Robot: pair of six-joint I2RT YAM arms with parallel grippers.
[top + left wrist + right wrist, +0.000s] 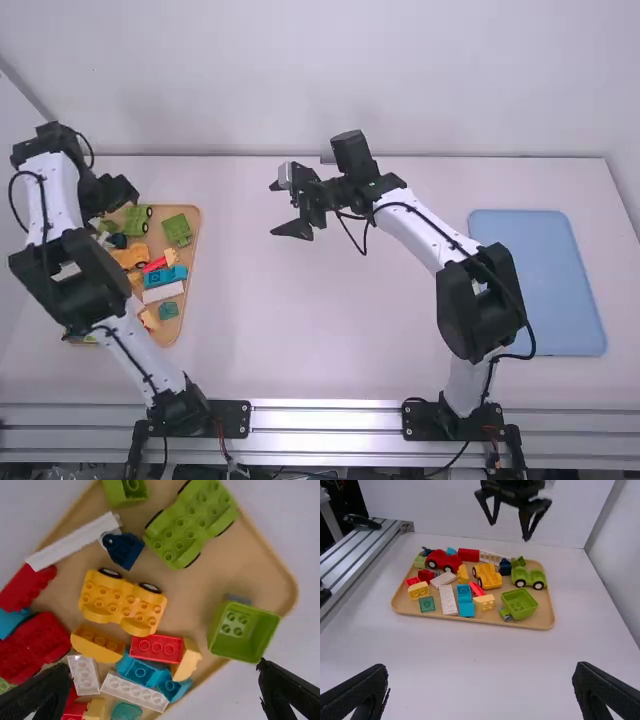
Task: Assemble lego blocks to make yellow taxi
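Since both grippers are empty, the step in hand is presumably to pick up the yellow car base (122,601). The left gripper (164,665) has its fingers wide over the tray (267,575); the right gripper (479,667) is likewise wide, over the worktop (475,650). To pinch across the base's narrow width, the left wrist would best turn roughly a quarter, keeping off the yellow curved brick (98,643) just below it. The base sits left of centre in the left wrist view, studs up, its long axis sloping gently down rightward, wheels along the upper side.
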